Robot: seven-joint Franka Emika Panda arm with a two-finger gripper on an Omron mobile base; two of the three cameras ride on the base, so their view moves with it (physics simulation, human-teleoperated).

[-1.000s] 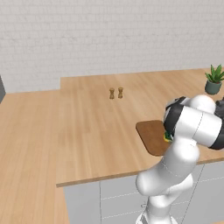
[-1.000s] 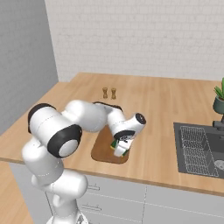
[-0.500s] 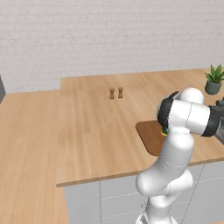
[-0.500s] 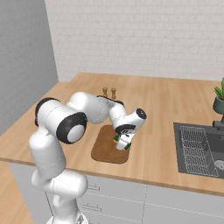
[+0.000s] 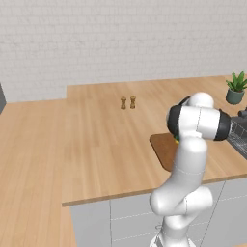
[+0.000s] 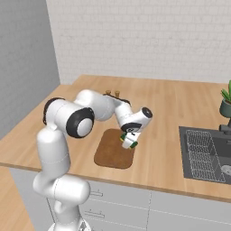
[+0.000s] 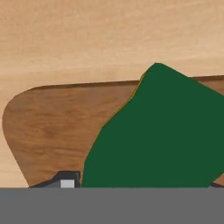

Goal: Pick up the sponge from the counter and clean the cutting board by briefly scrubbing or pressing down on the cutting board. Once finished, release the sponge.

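The dark brown cutting board (image 6: 112,151) lies on the light wood counter (image 6: 167,113) near its front edge. My gripper (image 6: 127,142) hangs just above the board's right part, shut on the sponge (image 6: 126,139). In the hand view the sponge's dark green face (image 7: 162,135) looms large between my fingertips, tilted, with the cutting board (image 7: 52,127) right behind it. In the left base view my arm covers most of the cutting board (image 5: 164,149), and a sliver of the sponge (image 5: 176,139) peeks out beside the forearm.
Two small wooden shakers (image 5: 128,102) stand at mid counter behind the board. A potted plant (image 5: 235,89) sits at the far right. A steel sink with a rack (image 6: 203,153) is set into the counter right of the board.
The arm has swung its elbow and carried the sponge a little toward the board's right part; the gripper stays shut on it.
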